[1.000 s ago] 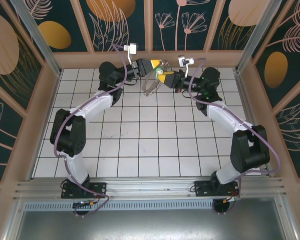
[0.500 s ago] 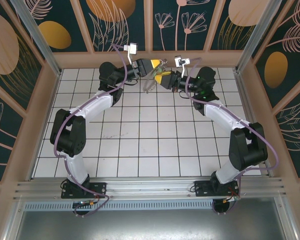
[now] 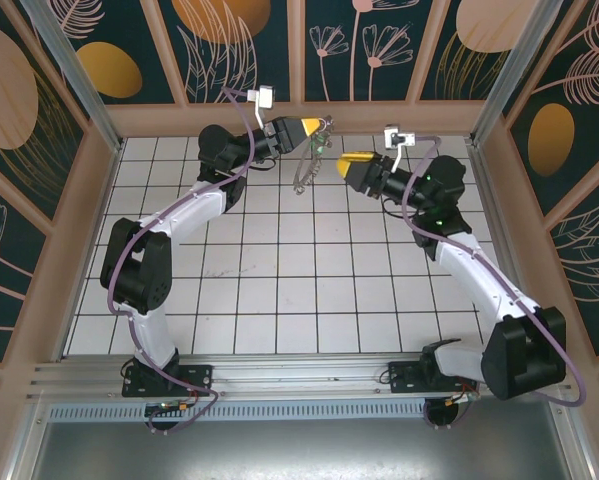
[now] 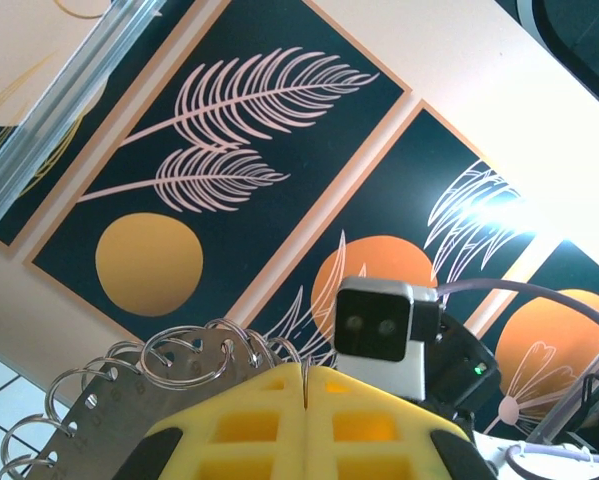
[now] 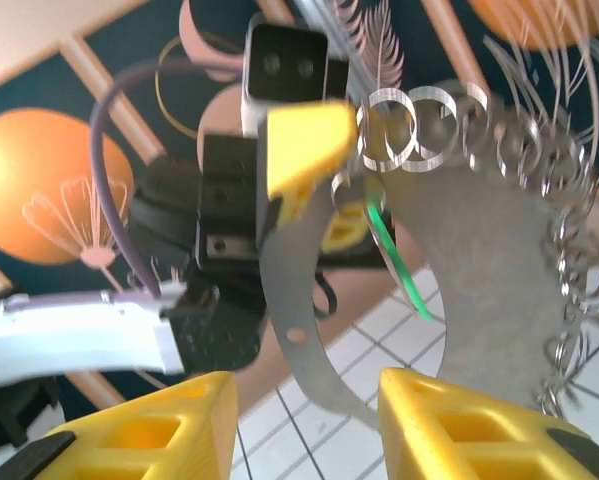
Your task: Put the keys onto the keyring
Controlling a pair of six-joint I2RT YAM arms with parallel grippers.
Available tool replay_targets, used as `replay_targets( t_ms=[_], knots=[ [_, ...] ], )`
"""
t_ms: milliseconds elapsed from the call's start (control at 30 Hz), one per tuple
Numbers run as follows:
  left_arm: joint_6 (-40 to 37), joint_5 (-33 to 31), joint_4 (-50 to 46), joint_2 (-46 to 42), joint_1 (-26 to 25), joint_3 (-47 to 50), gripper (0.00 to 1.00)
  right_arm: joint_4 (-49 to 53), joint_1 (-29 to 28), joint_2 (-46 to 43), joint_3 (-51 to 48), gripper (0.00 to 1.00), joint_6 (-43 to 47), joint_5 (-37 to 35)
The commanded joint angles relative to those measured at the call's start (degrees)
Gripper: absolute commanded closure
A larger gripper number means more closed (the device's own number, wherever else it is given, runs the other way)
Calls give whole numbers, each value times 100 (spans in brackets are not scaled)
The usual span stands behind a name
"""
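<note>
The keyring (image 3: 301, 172), a flat grey crescent edged with small wire rings, hangs above the far tiles from my left gripper (image 3: 313, 126), which is shut on its top edge. In the left wrist view the yellow fingers (image 4: 379, 420) press together on a thin metal edge, beside the keyring's wire rings (image 4: 179, 358). The key (image 3: 323, 141), green-headed, hangs at the keyring's top. In the right wrist view the key (image 5: 399, 272) appears as a thin green strip against the keyring (image 5: 479, 240). My right gripper (image 3: 347, 160) is open and holds nothing, a short way right of the keyring.
The white tiled floor (image 3: 279, 280) lies below both arms. The wooden back wall (image 3: 299, 118) runs just behind the grippers, and metal frame posts (image 3: 74, 70) stand at the corners.
My right gripper has opened and drawn back to the right, away from the keyring. The green key stays hanging at the keyring. The left gripper holds still.
</note>
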State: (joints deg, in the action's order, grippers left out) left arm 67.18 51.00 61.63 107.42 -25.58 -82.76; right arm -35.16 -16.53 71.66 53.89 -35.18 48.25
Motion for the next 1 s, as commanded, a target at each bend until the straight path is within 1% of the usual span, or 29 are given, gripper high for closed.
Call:
replay_targets(
  t_ms=[0, 100, 200, 333, 600, 967],
  knots=[
    [50, -255, 456, -122, -34, 96, 100, -640, -15, 84, 151, 60, -913, -893],
    [52, -444, 450, -176, -31, 196, 100, -1099, -119, 303, 251, 60, -1572, -1381],
    [33, -543, 395, -204, -34, 243, 100, -1511, -212, 531, 397, 60, -1951, -1516],
    [-7, -605, 354, -221, -33, 279, 100, -1602, -315, 791, 631, 62, -2094, -1625],
    [-5, -626, 351, -221, -35, 274, 100, -1885, -392, 1198, 814, 66, -2346, -1600],
    [-12, -591, 370, -212, -50, 278, 100, -2040, -570, 1526, 1018, 72, -2373, -1555]
  ],
)
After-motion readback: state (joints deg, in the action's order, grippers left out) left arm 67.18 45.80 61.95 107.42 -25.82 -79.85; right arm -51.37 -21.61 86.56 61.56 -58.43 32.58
